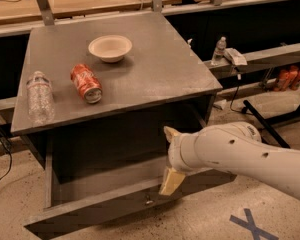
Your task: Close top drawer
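The top drawer (90, 211) of the grey cabinet stands pulled far out, its flat dark grey front low in the view with a tiny metal knob (149, 201) at centre. My gripper (169, 159) hangs over the right part of the open drawer, on the end of the white arm that comes in from the right. It is open and empty: one tan finger (171, 132) points up, the other (171, 182) reaches down to the drawer front's top edge, just right of the knob.
On the cabinet top (155, 69) lie a white bowl (110, 47), a red soda can (86, 83) on its side and a clear water bottle (39, 97). A rail with a small bottle (218, 50) runs at the right. A blue X (247, 224) marks the floor.
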### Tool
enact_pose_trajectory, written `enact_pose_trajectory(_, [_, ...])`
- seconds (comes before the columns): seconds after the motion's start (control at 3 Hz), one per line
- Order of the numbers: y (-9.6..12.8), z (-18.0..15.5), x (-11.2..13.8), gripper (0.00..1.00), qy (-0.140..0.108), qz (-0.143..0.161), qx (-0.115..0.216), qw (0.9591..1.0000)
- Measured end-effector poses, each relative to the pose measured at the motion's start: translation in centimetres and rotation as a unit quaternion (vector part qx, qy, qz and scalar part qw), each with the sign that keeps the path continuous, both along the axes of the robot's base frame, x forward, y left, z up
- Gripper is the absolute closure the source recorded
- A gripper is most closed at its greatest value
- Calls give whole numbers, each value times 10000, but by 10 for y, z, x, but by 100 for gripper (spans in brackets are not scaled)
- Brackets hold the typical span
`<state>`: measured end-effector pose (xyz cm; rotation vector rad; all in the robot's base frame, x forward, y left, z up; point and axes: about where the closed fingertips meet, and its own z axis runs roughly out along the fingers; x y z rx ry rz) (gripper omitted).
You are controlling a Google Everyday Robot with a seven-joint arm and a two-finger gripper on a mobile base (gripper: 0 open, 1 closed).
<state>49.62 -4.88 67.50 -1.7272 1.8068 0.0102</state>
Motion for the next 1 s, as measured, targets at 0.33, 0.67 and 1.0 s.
enact_pose_trajectory(0.33, [7,-2,14,0,-21,24,-10,10000])
enact_pose_trajectory(0.67, [14,1,26,0,-57,25,23,10000])
enact_pose_trajectory(1.0, [24,5,43,0,-102,17,90,9999])
